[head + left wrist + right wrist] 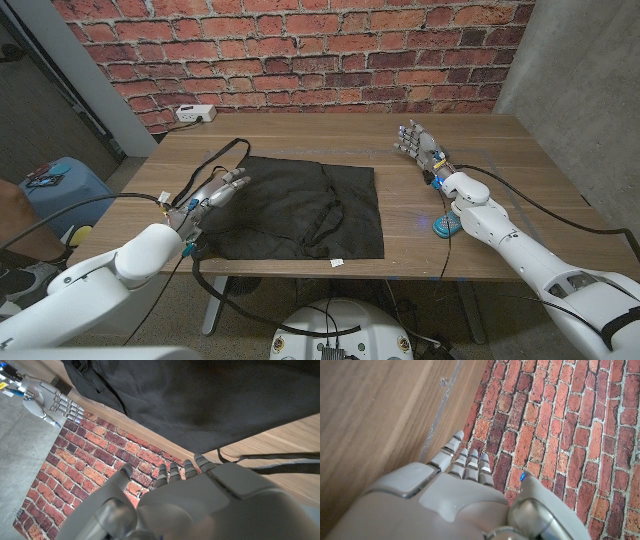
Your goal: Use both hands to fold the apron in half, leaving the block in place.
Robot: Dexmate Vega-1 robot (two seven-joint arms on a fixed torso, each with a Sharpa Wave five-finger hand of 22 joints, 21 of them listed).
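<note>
Hiding the block (443, 225): right arm | both hands spread, empty: left hand (215, 191), right hand (418, 142)

Head view from above looking down over the wooden table (450, 150) toward the brick wall (300, 50), left wrist view close behind the left hand (200, 505), inverted, right wrist view likewise, all sharing table and wall

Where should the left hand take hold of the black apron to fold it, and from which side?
Probably the apron's left edge, approached from the left: the cloth lies flat, and the left hand hovers open at that edge, so fingers could slide under and pinch it.
</note>
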